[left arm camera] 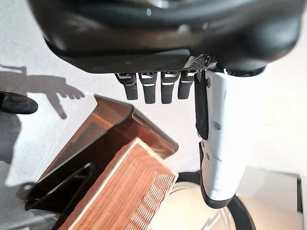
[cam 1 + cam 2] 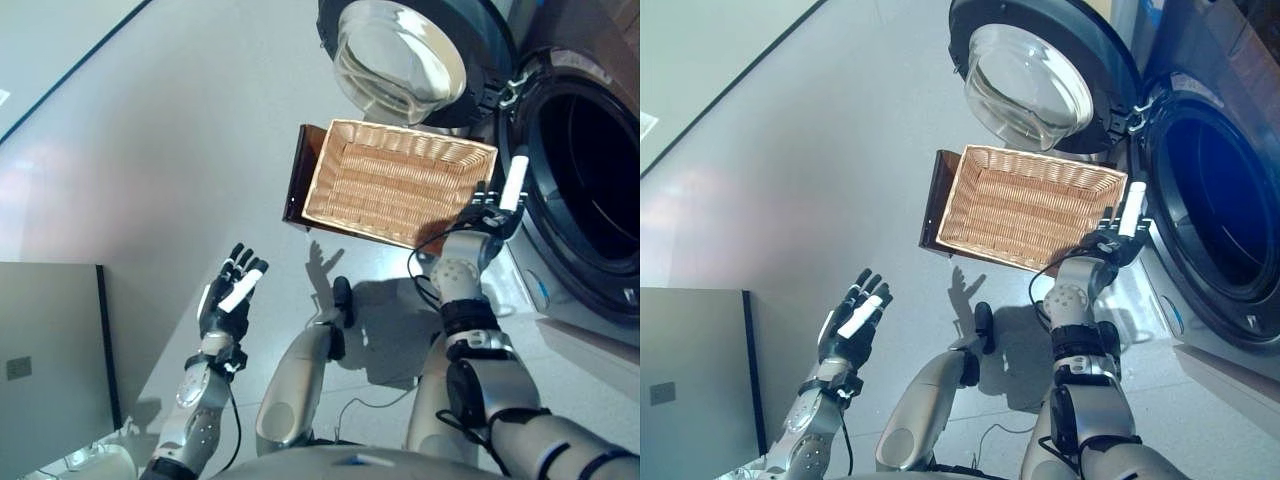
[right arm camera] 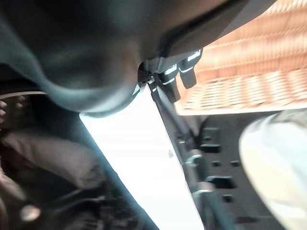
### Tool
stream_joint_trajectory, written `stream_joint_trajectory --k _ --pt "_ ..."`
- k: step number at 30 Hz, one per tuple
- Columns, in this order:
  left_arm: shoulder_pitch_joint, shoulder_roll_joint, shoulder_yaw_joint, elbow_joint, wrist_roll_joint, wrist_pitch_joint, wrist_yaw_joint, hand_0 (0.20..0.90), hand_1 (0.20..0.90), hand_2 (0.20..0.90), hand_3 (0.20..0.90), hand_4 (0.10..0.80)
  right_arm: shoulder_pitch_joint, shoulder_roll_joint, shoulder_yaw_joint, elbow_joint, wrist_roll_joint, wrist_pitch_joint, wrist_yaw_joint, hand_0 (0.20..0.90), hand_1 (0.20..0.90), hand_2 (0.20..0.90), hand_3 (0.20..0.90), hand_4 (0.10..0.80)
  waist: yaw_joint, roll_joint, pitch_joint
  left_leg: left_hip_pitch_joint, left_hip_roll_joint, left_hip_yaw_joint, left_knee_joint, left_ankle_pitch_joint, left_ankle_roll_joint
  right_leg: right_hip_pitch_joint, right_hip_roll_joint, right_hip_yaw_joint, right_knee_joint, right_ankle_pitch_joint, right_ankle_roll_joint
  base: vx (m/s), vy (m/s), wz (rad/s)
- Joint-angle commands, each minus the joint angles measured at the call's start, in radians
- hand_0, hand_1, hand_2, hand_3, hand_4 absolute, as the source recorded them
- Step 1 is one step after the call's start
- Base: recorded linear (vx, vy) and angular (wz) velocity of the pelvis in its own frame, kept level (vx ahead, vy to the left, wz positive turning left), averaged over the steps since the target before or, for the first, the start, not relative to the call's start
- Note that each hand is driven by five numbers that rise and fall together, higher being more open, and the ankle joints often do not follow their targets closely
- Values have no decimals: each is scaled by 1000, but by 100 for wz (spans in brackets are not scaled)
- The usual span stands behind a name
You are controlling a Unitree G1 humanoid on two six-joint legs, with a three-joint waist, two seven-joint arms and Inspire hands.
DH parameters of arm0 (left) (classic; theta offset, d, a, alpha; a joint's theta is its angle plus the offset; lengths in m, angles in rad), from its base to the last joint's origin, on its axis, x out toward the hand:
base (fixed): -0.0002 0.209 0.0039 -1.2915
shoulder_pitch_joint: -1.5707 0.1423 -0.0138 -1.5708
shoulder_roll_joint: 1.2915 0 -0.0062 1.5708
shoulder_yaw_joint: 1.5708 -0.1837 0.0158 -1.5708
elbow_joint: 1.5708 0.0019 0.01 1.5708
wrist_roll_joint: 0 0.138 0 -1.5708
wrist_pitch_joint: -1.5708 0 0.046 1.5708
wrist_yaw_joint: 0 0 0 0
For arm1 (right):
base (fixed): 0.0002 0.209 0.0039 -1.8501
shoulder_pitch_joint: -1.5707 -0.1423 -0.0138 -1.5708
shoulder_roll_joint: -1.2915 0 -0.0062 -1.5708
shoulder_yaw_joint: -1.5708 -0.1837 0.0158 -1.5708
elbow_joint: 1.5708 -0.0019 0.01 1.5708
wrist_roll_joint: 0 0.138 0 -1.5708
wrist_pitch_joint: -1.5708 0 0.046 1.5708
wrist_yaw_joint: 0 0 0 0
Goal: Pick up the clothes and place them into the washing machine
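The wicker basket (image 2: pixel 415 137) rests on a dark brown stand (image 2: pixel 296 180) in front of the washing machine (image 2: pixel 585 70); I see no clothes inside it. The machine's round door (image 2: pixel 400 55) hangs open beside the dark drum opening (image 2: pixel 600 180). My right hand (image 2: pixel 488 215) is open, raised between the basket's near right corner and the drum mouth, and holds nothing. In the right wrist view a dim grey lump (image 3: pixel 48 158) lies in the dark; I cannot tell what it is. My left hand (image 2: pixel 228 300) hovers open and empty over the floor at lower left.
A grey cabinet (image 2: pixel 50 360) stands at the lower left corner. Pale floor (image 2: pixel 180 150) stretches left of the basket. The open door's glass bowl (image 2: pixel 1025 85) juts out just behind the basket's far edge.
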Motion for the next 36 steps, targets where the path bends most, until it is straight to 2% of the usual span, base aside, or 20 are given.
stream_joint_trajectory --k 1,6,11,16,17,20,25,29,33,36 --pt "16 60 72 -51 13 -74 5 900 900 900 900 800 50 8 36 -147 -89 4 71 900 900 900 900 800 28 -44 -71 -11 -4 26 122 -154 -18 28 16 -16 -158 91 -95 0 0 0" --pt "9 50 102 9 53 -62 18 900 900 900 900 800 147 34 74 -159 -111 27 92 900 900 900 900 800 25 -81 -75 28 11 25 139 -167 -19 74 24 -27 -158 82 -96 15 -8 1" --pt "-5 40 130 85 118 -53 24 900 900 900 900 800 235 50 83 -127 -142 55 109 900 900 900 900 800 26 -121 -81 118 18 21 135 -185 -20 182 21 -46 -192 73 -86 75 -33 -10" --pt "-28 34 174 217 224 -46 37 900 900 900 900 800 341 26 107 -61 -289 121 110 900 900 900 900 800 31 -174 -109 221 24 23 86 -184 -26 291 16 -77 -262 80 -73 102 -33 -2" --pt "-28 34 174 217 224 -46 37 900 900 900 900 800 341 26 107 -61 -289 121 110 900 900 900 900 800 31 -174 -110 221 24 23 86 -183 -26 290 16 -77 -262 80 -73 108 -44 -1" --pt "-65 28 209 377 326 -45 61 900 900 900 900 800 415 15 111 11 -383 152 121 900 900 900 900 800 19 -218 -144 288 31 26 41 -177 -32 363 16 -98 -314 87 -67 133 -44 1" --pt "-100 23 234 557 438 -50 94 900 900 900 900 800 512 17 112 90 -444 177 157 900 900 900 900 800 -9 -263 -198 351 36 33 -9 -167 -36 433 15 -115 -369 98 -61 121 -28 -4" --pt "-133 19 262 744 534 -44 139 900 900 900 900 800 579 25 118 157 -499 184 177 900 900 900 900 800 -44 -292 -245 415 39 45 -65 -156 -36 478 21 -114 -403 111 -57 110 -15 -4" --pt "-142 13 280 847 561 -37 156 900 900 900 900 800 615 33 120 200 -515 188 192 900 900 900 900 800 -70 -307 -278 456 41 60 -110 -145 -35 500 28 -104 -433 130 -52 87 1 -15" --pt "-147 7 292 948 583 -22 149 900 900 900 900 800 632 21 139 283 -630 217 185 900 900 900 900 800 -87 -315 -309 502 40 83 -154 -137 -34 522 31 -87 -464 153 -42 72 18 -19"
